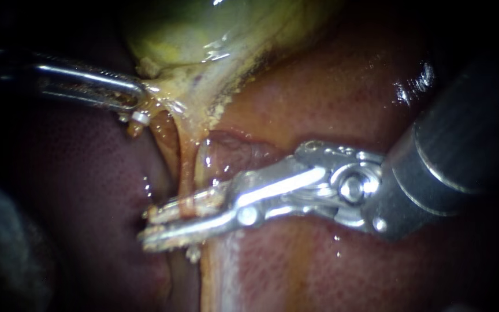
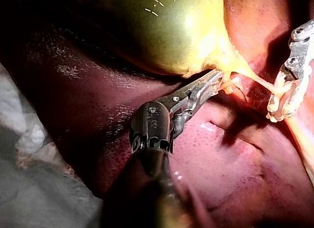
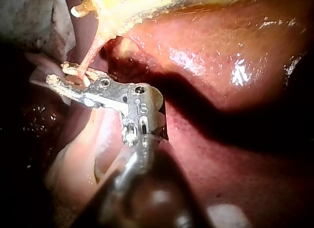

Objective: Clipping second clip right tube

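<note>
a: where is the right tube [image 1: 187,167] seen?
b: it is seen stretched taut from the neck of the gallbladder [image 1: 203,29] down over the liver [image 1: 330,98], near the middle of the liver's exposed surface. a darker strand [image 1: 166,145] is seen just beside it, on the side nearer the left instrument [image 1: 137,99].

a: how is the right instrument [image 1: 148,227] placed?
b: its shaft is brought in from the right, and its jaws are laid across the lower end of the right tube. the tube passes between the parted jaws, but it is not yet gripped. a narrow gap is seen between the jaws toward their tips, and bits of pale tissue are stuck to them.

a: and the left instrument?
b: its jaws are clamped on the yellowish tissue at the gallbladder's neck, where the right tube starts. the two instruments are seen well apart, with the tube's length between them.

a: is anything else noted?
b: a small white piece [image 1: 140,118] is seen just below the left jaws, against the darker strand. what it is cannot be told. in the left wrist view a pale cloth [image 2: 29,189] is seen at the liver's edge, beside that instrument's shaft.
</note>
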Available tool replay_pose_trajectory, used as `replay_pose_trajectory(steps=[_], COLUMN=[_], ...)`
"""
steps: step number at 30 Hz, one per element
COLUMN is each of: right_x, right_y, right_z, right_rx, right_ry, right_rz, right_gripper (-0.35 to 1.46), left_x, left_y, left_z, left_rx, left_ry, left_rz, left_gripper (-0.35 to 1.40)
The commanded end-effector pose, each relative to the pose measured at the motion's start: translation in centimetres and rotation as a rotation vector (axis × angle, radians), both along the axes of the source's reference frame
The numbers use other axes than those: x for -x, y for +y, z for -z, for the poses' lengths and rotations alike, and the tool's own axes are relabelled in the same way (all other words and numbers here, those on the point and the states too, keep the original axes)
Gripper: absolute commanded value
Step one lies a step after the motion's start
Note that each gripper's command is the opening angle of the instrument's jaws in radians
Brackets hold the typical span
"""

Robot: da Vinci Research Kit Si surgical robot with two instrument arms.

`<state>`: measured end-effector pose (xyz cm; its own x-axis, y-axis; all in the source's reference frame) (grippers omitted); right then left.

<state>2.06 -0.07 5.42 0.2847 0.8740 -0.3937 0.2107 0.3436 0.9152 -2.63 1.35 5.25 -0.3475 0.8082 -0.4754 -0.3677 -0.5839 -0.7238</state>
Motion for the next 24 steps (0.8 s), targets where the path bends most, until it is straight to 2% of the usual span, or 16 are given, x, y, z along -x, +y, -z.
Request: replay_pose_trajectory(steps=[1,4,5,10,24], right_x=[0.01,0.03,0.05,0.08,0.08], right_y=[0.00,-0.01,-0.01,-0.01,-0.06], right_z=[0.00,0.00,0.00,0.00,-0.06], right_rx=[0.000,0.000,-0.022,-0.060,-0.055], right_ry=[0.000,0.001,-0.007,-0.023,-0.024], right_rz=[0.000,0.001,0.005,0.008,0.007], right_gripper=[-0.05,-0.33,-0.35,-0.35,-0.35], left_x=[0.00,0.00,0.00,0.00,0.00], left_y=[0.00,0.00,0.00,0.00,0.01], left_z=[0.00,0.00,0.00,0.00,-0.01], left_rx=[0.000,0.000,0.000,0.000,0.000], left_ry=[0.000,0.000,0.000,0.000,0.000], left_rz=[0.000,0.000,0.000,0.000,0.000], left_gripper=[-0.35,-0.35,-0.35,-0.35,-0.35])
